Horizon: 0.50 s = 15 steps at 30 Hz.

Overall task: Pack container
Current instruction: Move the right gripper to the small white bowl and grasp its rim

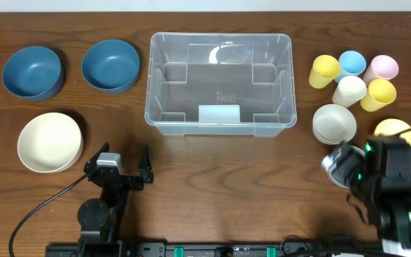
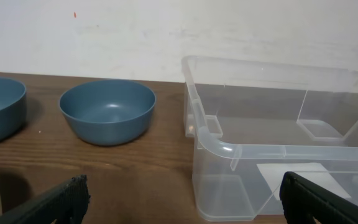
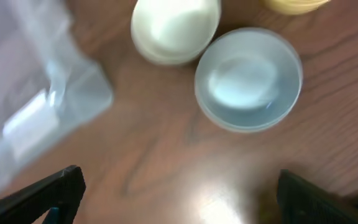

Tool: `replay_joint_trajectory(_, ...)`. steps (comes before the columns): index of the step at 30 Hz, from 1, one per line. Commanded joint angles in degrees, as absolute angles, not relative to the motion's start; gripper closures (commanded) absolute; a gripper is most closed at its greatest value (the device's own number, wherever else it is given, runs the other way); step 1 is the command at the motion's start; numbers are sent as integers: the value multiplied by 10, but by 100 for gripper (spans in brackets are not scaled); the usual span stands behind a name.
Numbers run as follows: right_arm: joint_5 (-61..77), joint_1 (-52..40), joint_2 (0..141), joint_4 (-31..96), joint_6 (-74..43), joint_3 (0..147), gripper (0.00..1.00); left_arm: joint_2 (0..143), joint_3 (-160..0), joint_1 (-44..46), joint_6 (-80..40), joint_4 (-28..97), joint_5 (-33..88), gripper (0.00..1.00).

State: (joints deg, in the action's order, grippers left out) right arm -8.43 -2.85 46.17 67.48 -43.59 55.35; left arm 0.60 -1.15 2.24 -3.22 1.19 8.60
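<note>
Now left tool [image 1: 125,153] and right tool [image 3: 179,186] both gape apart, holding nothing.
Clear container [image 1: 220,129] sits centre-back on the table [image 1: 262,185], left tool near its front; right tool hovers over a pale bowl [image 3: 248,79].

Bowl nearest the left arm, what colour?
The bowl is cream; the overhead view shows it best.

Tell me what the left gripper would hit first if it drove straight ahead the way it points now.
Most likely the clear container: its near left corner sits just ahead of the open left gripper, on the right-finger side. The blue bowl lies farther back, left of centre. Depth is uncertain.
</note>
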Motion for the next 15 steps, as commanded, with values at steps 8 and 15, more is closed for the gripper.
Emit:
replay_joint_trajectory(8, -210, 34, 673, 602, -531, 543, 1, 3, -2, 20, -33, 32, 92, 2)
replay_joint_trajectory(15, -170, 131, 797, 593, -531, 541, 1, 3, -2, 20, -33, 32, 92, 2)
